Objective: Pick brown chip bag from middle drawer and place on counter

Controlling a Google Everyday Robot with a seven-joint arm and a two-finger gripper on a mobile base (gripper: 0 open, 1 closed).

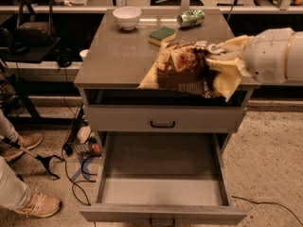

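since the claw [221, 56] is clamped on the right end of the brown chip bag [182, 70], the bag hangs tilted over the front right edge of the tabletop [118, 56], above the open, empty middle drawer [161, 167], probably for lowering short of the sponge [162, 34].

Single high frontal view, perhaps head-mounted, down onto counter [118, 56] and middle drawer [161, 174], pincer [226, 66] at right.
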